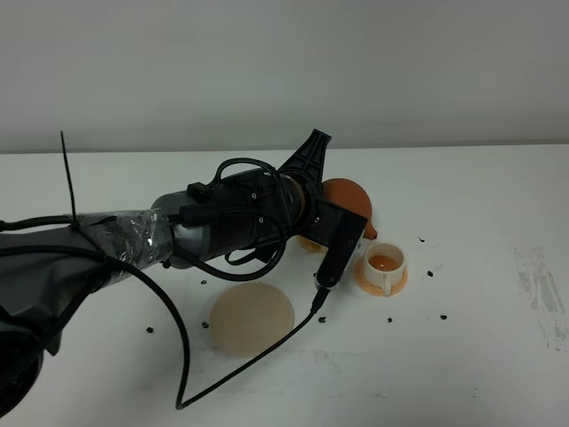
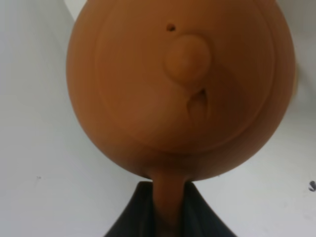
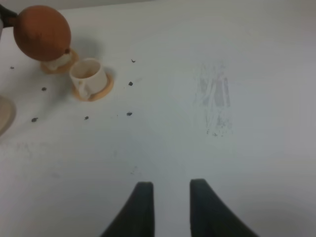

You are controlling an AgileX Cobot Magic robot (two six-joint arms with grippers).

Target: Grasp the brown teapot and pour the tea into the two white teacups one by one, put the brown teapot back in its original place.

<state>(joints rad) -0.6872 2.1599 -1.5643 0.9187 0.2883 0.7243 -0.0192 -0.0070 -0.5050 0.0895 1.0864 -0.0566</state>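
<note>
Right gripper (image 3: 170,205): nearest the base, jaws seen a narrow gap apart, nothing held. It is well apart from every task item, so it is judged not to be the working arm.

Flat round pale beige coaster disc (image 1: 252,318): nothing on it. It lies on the white table (image 1: 480,365), nearer the camera than the cups and somewhat to their left.

Next out: small cream-white cylindrical teacup (image 1: 373,272) on a round orange saucer (image 1: 401,283). Reddish-brown tea (image 1: 384,262) is seen inside.

Second white teacup (image 3: 58,61): set on its own saucer and mostly hidden under the pot. Its fill cannot be told.

Squat round reddish-brown clay teapot (image 1: 348,197): held clear of the table by the left gripper (image 2: 165,210), jaws closed narrow on the loop handle (image 2: 167,187). The lid knob (image 2: 187,58) is turned toward the wrist camera, so the pot is tilted.

Key relation: the handle-to-spout axis runs straight out from the left gripper. The spout (image 1: 372,233) is at the far end, tipped down toward the filled cup. No stream is seen.

The second cup sits beneath the pot body, on the handle side of the spout. Judged: the pot has to be drawn back along its own axis until the spout is over that cup. The coaster lies camera-ward of the gripper, for the return afterwards.
</note>
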